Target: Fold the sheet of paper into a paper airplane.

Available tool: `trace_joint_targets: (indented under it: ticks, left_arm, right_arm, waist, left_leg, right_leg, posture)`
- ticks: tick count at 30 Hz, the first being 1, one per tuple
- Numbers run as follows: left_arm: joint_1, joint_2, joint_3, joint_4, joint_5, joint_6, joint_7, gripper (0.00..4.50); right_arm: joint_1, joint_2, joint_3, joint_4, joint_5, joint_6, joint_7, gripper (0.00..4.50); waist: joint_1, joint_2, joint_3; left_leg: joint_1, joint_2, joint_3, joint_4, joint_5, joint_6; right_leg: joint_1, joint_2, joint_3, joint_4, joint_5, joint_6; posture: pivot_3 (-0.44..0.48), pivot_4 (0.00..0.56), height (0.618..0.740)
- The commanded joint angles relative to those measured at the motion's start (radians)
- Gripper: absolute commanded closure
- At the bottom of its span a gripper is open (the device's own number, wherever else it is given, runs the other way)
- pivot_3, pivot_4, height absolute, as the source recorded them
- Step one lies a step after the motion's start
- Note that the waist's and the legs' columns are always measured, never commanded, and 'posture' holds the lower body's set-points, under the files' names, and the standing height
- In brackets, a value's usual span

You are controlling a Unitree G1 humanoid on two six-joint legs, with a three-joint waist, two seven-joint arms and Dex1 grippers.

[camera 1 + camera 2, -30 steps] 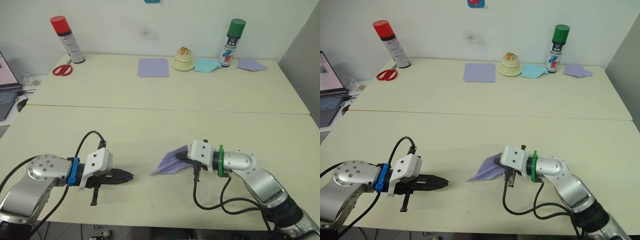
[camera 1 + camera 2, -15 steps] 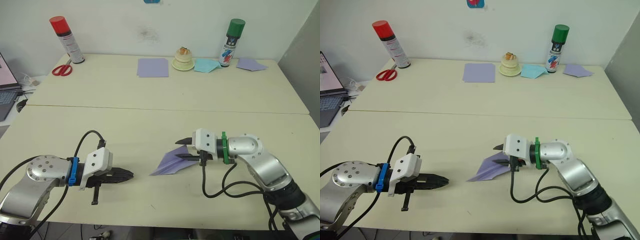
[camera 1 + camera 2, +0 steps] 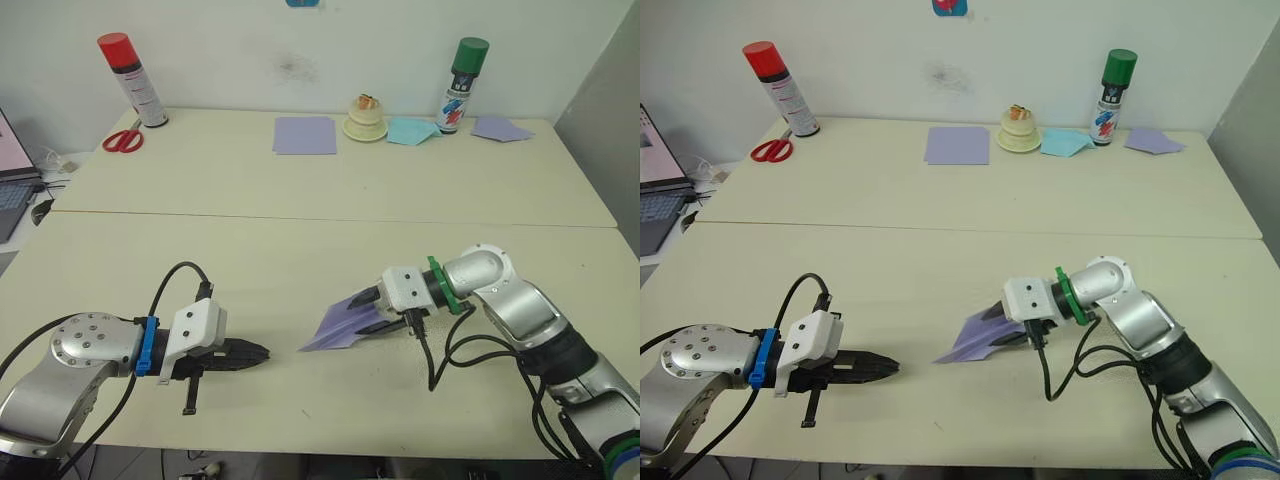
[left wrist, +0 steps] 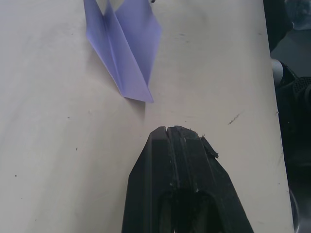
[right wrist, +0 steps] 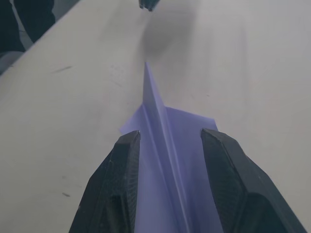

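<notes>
Paper airplane [image 3: 343,325] between parted right jaws [image 5: 170,141], untouched; left jaws [image 3: 262,351] closed, apart.

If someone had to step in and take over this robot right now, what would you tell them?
Left gripper: fingers shut, empty, held a little above the near table, pointing at the plane's nose.
Right gripper: fingers open, straddling the tail of the paper airplane, not clamped on it.
The plane lies on the near table between the two grippers, nose toward the left one.
Done: folds look finished; it is a pointed dart with wings and a raised centre fin.
Left: probably just check the shape and back the arms away.
</notes>
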Motion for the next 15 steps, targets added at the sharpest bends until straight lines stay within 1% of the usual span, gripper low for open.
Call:
trace_joint_targets:
  ticks: [1, 8, 15]
  left_arm:
    - [-0.002, 0.016, 0.022, -0.037, -0.012, -0.003, 0.002, 4.50]
    - [-0.021, 0.014, -0.001, -0.046, -0.011, 0.005, 0.011, 4.50]
    - [-0.023, 0.013, 0.026, -0.062, -0.050, 0.036, 0.012, 4.50]
  right_arm:
    - [-0.025, 0.016, 0.012, 0.042, -0.041, -0.043, -0.004, 2.48]
    - [-0.052, 0.073, 0.059, 0.176, -0.128, -0.119, -0.011, 2.48]
    - [-0.036, 0.111, 0.080, 0.311, -0.173, -0.193, -0.018, 2.48]
  waist:
    - [0.000, 0.000, 0.000]
    - [0.000, 0.000, 0.000]
    - [-0.002, 0.000, 0.000]
  left_leg:
    - [0.000, 0.000, 0.000, 0.001, 0.000, 0.000]
    - [0.000, 0.000, 0.001, 0.003, 0.000, 0.000]
    - [0.000, 0.000, 0.003, 0.008, 0.000, 0.000]
  right_leg:
    - [0.000, 0.000, 0.000, 0.000, 0.000, 0.000]
    - [0.000, 0.000, 0.000, 0.001, 0.000, 0.000]
    - [0.000, 0.001, 0.000, 0.007, 0.000, 0.000]
  posture:
    - [0.000, 0.150, 0.740]
    - [0.000, 0.150, 0.740]
    - [0.000, 0.150, 0.740]
